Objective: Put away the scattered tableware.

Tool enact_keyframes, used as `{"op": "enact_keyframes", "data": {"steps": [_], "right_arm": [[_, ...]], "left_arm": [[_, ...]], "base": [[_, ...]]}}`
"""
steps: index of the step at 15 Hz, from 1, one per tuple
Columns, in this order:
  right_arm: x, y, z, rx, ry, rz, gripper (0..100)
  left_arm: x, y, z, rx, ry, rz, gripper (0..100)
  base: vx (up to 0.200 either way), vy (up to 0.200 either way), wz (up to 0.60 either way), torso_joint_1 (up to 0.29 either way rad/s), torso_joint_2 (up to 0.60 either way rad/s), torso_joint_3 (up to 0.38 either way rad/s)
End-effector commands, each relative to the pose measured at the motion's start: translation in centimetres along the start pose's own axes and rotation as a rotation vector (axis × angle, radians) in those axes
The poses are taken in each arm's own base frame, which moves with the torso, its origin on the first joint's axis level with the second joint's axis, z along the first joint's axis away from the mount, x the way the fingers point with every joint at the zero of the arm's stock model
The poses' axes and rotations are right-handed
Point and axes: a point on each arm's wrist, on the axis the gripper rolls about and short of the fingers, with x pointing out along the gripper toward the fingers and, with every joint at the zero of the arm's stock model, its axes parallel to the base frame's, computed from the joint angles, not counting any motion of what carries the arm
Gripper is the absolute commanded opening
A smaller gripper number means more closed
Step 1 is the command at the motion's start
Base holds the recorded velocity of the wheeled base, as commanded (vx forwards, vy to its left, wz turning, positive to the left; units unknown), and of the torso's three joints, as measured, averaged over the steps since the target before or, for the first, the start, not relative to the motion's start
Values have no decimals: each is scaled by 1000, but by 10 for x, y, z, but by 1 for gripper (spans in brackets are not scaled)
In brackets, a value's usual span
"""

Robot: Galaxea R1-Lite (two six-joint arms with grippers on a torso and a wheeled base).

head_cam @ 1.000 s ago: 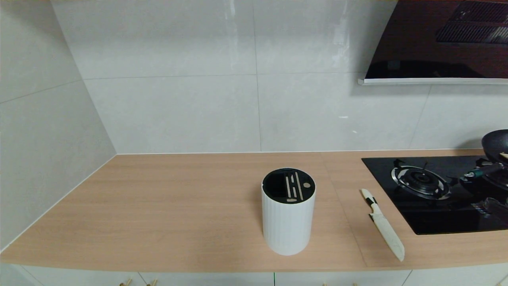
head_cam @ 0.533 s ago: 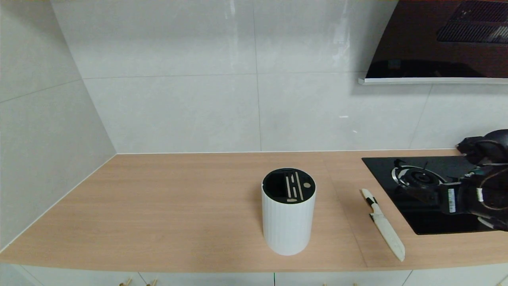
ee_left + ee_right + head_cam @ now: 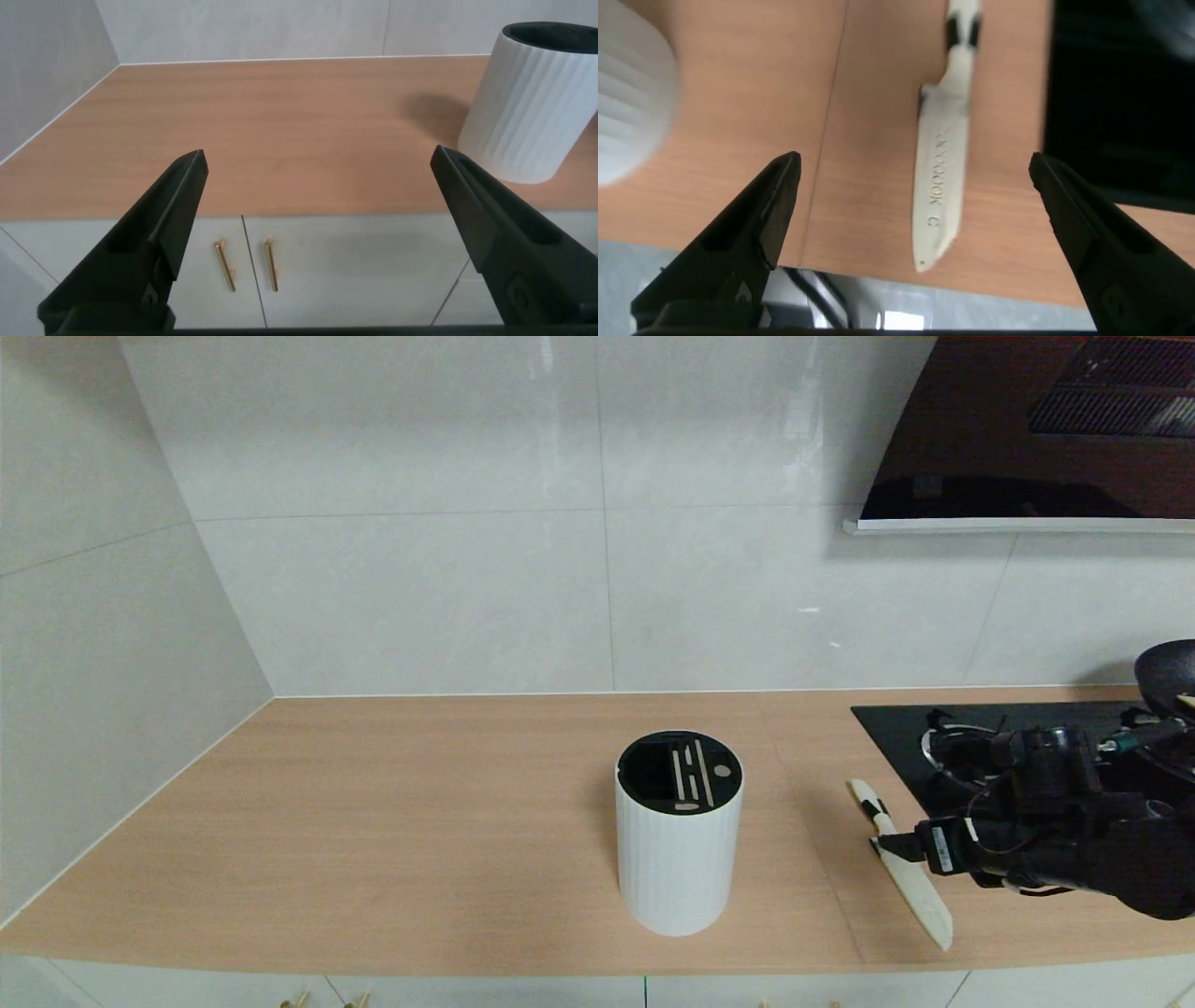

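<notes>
Knife (image 3: pixel 902 866) lies flat on the counter (image 3: pixel 420 821), between the white ribbed holder (image 3: pixel 679 859) and the hob (image 3: pixel 1018 859), just beside the hob's edge; handle points toward the wall, tip toward the counter's front edge. Appearance: cream blade and cream handle, with a black band where the two meet; blade broadens from the handle, then tapers to a point. Judgement: light, stiff, smooth-faced, probably slippery on the flats; thin and flush to the wood, so little to get under. The edge is sharp and possibly brittle. Best hold is across the handle, near the band, where it is thickest; avoid the blade. Right gripper (image 3: pixel 913 173) hangs above the knife, fingers spread wide with the blade between them, nothing held. Left gripper (image 3: pixel 318 159) sits low by the counter's front edge, apart from the holder, fingers likewise wide and empty. The holder stands upright, its slotted top unobstructed.
</notes>
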Motion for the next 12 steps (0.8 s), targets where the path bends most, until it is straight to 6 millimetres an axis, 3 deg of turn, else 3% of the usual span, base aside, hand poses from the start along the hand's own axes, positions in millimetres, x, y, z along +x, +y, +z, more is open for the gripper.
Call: {"op": "enact_keyframes", "data": {"steps": [1,6,12], "right_arm": [[29,0,-16,2,43,46,100],[72,-14,-22,14,38,27,100],[96,-20,-25,21,33,11,100]], "left_arm": [[0,0,0,0,0,0,100],[0,0,0,-2,0,0,100],[0,0,0,-2,0,0,100]], "base": [[0,0,0,0,0,0],[0,0,0,0,0,0],[0,0,0,0,0,0]]}}
